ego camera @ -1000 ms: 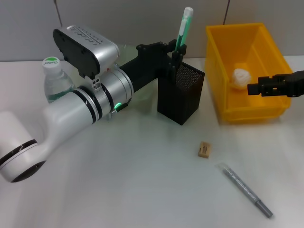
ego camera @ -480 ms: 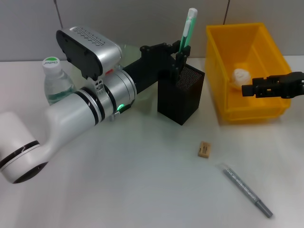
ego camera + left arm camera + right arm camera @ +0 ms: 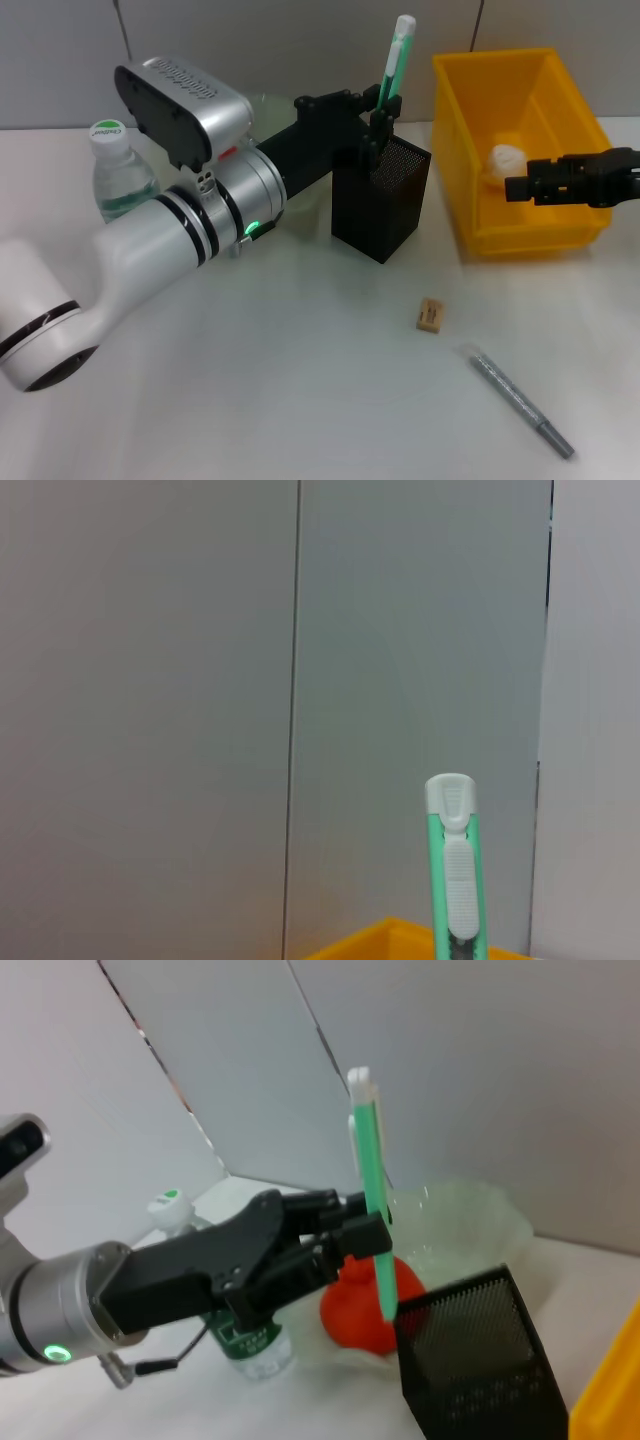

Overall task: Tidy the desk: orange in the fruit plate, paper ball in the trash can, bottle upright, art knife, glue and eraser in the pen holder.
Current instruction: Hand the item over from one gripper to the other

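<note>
My left gripper [image 3: 372, 125] is shut on the green art knife [image 3: 392, 60], holding it upright with its lower end at the rim of the black mesh pen holder [image 3: 385, 205]. The right wrist view shows the same grip on the art knife [image 3: 370, 1170], and behind it the orange [image 3: 365, 1300] lying in the translucent fruit plate [image 3: 470, 1220]. My right gripper [image 3: 512, 188] hovers over the yellow trash can [image 3: 460, 130], beside the paper ball [image 3: 505, 158] inside it. The bottle [image 3: 115, 175] stands upright at the left. The tan eraser [image 3: 430, 314] and the grey glue stick [image 3: 518, 398] lie on the desk.
The big left arm [image 3: 180, 230] stretches across the left half of the desk and hides most of the fruit plate in the head view. Grey wall panels stand behind the desk.
The left gripper shifted the art knife slightly up and right, then held still. The right gripper slid a little to the left over the trash can.
</note>
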Controlling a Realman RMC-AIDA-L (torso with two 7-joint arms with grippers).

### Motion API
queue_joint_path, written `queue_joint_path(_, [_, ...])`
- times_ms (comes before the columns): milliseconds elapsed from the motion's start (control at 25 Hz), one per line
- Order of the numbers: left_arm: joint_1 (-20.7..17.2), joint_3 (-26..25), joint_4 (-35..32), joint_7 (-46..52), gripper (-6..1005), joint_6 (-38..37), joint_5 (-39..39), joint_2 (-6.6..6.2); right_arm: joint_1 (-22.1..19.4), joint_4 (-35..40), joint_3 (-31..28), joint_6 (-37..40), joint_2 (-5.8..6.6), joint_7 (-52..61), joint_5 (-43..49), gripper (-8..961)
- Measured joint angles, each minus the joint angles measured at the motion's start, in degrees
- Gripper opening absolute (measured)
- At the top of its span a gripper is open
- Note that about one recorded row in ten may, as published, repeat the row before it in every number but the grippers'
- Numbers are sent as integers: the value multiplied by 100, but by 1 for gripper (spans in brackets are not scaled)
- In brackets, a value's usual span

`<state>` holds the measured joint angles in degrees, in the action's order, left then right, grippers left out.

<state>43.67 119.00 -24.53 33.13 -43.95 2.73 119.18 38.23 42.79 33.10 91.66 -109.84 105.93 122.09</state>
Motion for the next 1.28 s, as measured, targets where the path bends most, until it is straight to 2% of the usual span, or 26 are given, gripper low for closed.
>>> queue_joint_path(280, [-646, 106, 0, -75, 196, -878, -37, -1, -401, -153, -161, -2, -310, -1342, -1014, 743])
queue_joint_path(440, [-1117, 438, -51, -363, 196, -1461, -50, 0, -537, -360, -171, 11, -434, -1956, -1411, 742])
queue_joint_path(520, [-1401, 695, -69, -534, 196, -1609, -59, 0, -648, -484, -141, 87, -554, -2481, -1784, 742])
queue_joint_path(560, [-1401, 695, -69, -534, 196, -1609, -59, 0, -648, -484, -141, 87, -554, -2481, -1784, 742])
queue_joint_path(800, [-1741, 945, -1, -500, 196, -2417, -201, -42, -693, -654, -123, 694, -780, -2991, -2437, 742])
queue_joint_path(920, [-1749, 908, 72, -303, 196, -2672, -391, -63, -610, -790, -117, 978, -775, -2997, -2525, 743])
queue_joint_path(1040, [-1673, 901, 276, -162, 195, -2923, -524, -67, -427, -1025, -98, 1198, -719, -2987, -2504, 743])
queue_joint_path(1280, [-1554, 920, 371, -145, 195, -2998, -596, -53, -299, -1161, 237, 1082, -749, -3044, -2481, 743])
